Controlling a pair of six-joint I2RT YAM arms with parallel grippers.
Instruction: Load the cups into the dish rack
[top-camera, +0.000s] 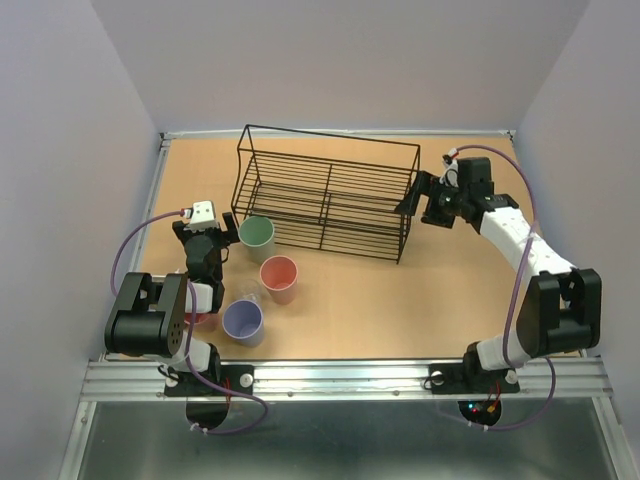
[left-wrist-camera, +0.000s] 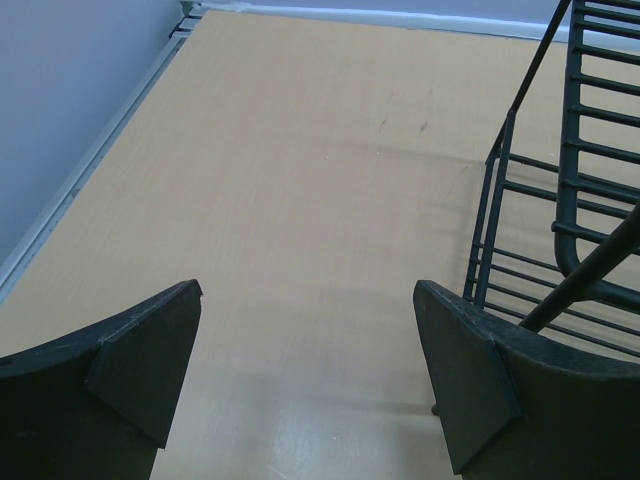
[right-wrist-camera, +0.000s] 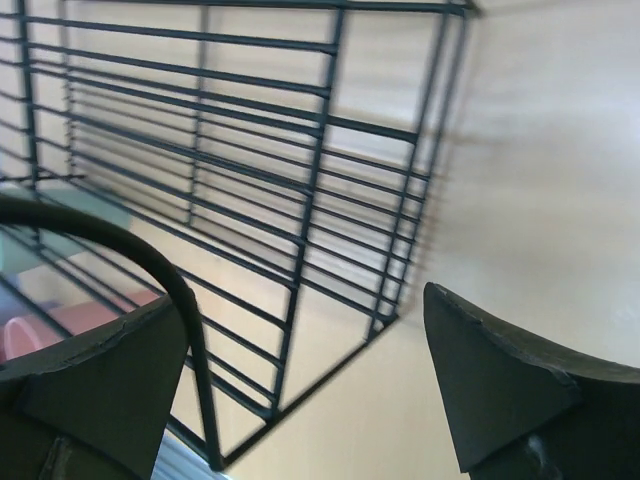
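Wooden desk (top-camera: 400, 300): tan top on which all the listed items are carried.
Dish rack (top-camera: 300, 163): black thin wire, two slatted tiers, set across the far middle of the desk. No cup is seen inside it.
Right claw (right-wrist-camera: 300, 300): jaws spread wide with nothing held. It is placed just beside the rack's right end, well apart from every cup.
Left claw (left-wrist-camera: 308, 340): jaws spread wide with only bare desk between them. It is placed near the rack's left front corner, just beside the green cup.
Green cup (top-camera: 257, 232): upright, mouth up, close against the rack's front left.
Salmon-pink cup (top-camera: 279, 278): upright, nearer than the green cup.
Lavender cup (top-camera: 243, 321): upright, nearest the desk's front edge.
Second pink cup (top-camera: 201, 319): largely hidden under the left arm, so its pose cannot be told.
Clear cup (top-camera: 251, 298): much the smallest, faintly seen between the salmon-pink and lavender cups.
Handling, judged: the tumblers are taken to be light, stiff plastic. Their smooth tapered walls are likely to slide upward out of a squeeze.
Hold, judged: the rim wall is best pinched, one finger inside and one outside. The clear cup is expected to tip easily.
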